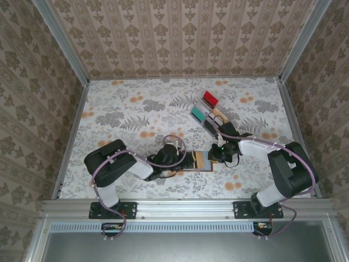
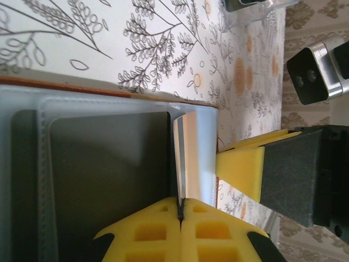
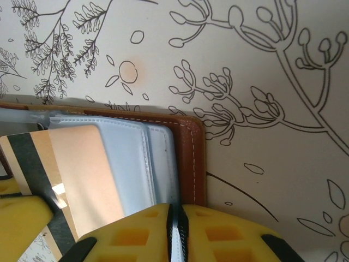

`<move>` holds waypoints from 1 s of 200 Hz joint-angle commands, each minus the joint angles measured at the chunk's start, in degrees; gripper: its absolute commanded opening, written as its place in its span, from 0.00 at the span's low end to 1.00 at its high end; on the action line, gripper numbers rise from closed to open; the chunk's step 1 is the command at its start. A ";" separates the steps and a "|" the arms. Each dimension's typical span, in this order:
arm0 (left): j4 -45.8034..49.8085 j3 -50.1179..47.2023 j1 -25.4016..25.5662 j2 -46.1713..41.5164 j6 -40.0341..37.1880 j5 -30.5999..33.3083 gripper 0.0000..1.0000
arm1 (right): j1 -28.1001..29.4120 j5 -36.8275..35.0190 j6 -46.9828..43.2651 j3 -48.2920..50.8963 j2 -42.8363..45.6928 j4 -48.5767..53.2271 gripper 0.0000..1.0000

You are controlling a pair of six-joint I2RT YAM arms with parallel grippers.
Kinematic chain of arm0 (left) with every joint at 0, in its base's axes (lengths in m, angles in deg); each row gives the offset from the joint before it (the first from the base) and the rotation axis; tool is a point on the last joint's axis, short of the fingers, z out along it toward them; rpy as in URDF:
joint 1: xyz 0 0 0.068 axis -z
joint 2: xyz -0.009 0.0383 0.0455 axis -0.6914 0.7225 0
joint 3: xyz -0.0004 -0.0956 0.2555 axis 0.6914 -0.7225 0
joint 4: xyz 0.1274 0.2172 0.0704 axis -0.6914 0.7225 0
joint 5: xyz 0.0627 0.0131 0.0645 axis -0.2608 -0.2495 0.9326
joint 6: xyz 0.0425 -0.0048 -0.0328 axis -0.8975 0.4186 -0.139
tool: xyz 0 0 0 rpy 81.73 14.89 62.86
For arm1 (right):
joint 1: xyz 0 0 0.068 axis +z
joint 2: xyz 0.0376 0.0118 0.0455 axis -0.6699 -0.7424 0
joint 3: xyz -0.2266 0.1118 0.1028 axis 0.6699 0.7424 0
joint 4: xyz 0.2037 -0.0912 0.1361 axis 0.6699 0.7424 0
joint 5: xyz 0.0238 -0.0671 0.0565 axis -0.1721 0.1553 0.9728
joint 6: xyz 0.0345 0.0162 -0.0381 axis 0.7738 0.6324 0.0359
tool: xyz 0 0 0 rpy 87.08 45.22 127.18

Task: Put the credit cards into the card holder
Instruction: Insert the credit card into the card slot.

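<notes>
The card holder (image 1: 203,161) lies open and flat on the flowered worktop (image 1: 136,114), near my edge of it and between my two hands. In the right wrist view its brown stitched rim (image 3: 193,158) frames pale blue inner pockets; in the left wrist view the pockets (image 2: 103,174) look grey.

One credit card (image 3: 76,169), peach with a dark stripe, lies slanted over the blue pockets. Seen from my left wrist the same card (image 2: 182,158) shows edge-on as a thin bright strip, its far end reaching the pocket's corner.

My left hand (image 2: 180,210) is pinched tight on the near edge of that card, yellow pads pressed together with only the card between them. My right hand (image 3: 174,218) is slightly open around a thin pale blue layer of the card holder just inside the brown rim.

Farther back on the worktop, close to my right hand, stands a clear rack (image 1: 210,112) holding a red and a teal piece.
</notes>
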 commanded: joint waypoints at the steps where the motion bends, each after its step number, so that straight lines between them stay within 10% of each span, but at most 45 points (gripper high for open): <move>1: -6.19 -1.56 0.52 2.61 2.48 -1.18 0.00 | 0.34 -4.38 -0.25 2.63 -3.89 2.07 0.16; 98: 12.05 5.86 0.59 0.07 -1.87 -5.07 0.19 | 0.32 -4.23 -0.30 1.58 -4.69 1.97 0.18; 157: 36.54 9.92 0.68 -8.41 -7.88 3.17 0.30 | 0.32 -4.19 -0.15 1.62 -4.08 2.16 0.18; 200: 42.13 16.77 0.73 -5.37 -12.60 0.47 0.23 | 0.32 -3.74 0.01 1.61 -4.27 1.42 0.18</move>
